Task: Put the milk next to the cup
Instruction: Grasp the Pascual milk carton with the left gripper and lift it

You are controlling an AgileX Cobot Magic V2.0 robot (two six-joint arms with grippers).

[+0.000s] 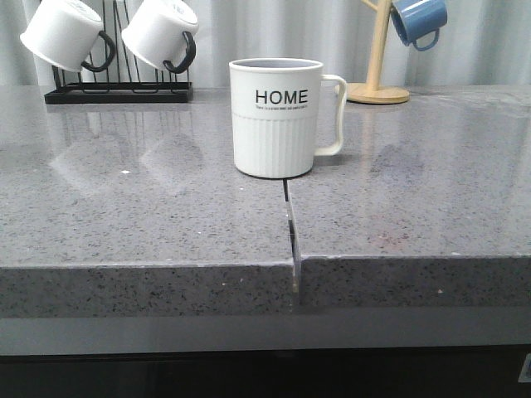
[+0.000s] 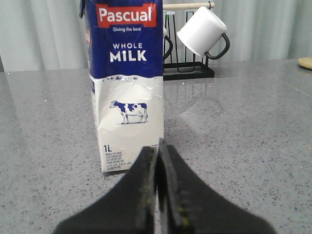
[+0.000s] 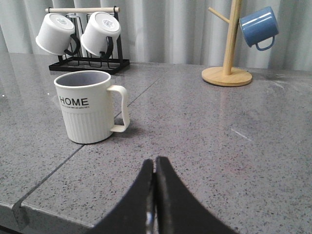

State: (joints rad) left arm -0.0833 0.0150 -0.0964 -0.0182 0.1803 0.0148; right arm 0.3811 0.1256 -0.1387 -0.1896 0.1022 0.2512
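The milk (image 2: 126,83), a tall white carton with a dark blue top, "WHOLE MILK" and a cow picture, stands upright on the grey counter in the left wrist view, just beyond my left gripper (image 2: 159,146), which is shut and empty. The milk is out of the front view. The cup (image 1: 278,116), an off-white ribbed mug marked "HOME", stands mid-counter with its handle to the right; it also shows in the right wrist view (image 3: 90,106). My right gripper (image 3: 155,163) is shut and empty, well short of the cup. Neither gripper shows in the front view.
A black rack (image 1: 116,89) with two small white black-handled mugs (image 1: 70,33) stands at the back left. A wooden mug tree (image 1: 379,58) holding a blue mug (image 1: 419,21) stands at the back right. A seam (image 1: 290,224) runs from the cup to the counter's front edge.
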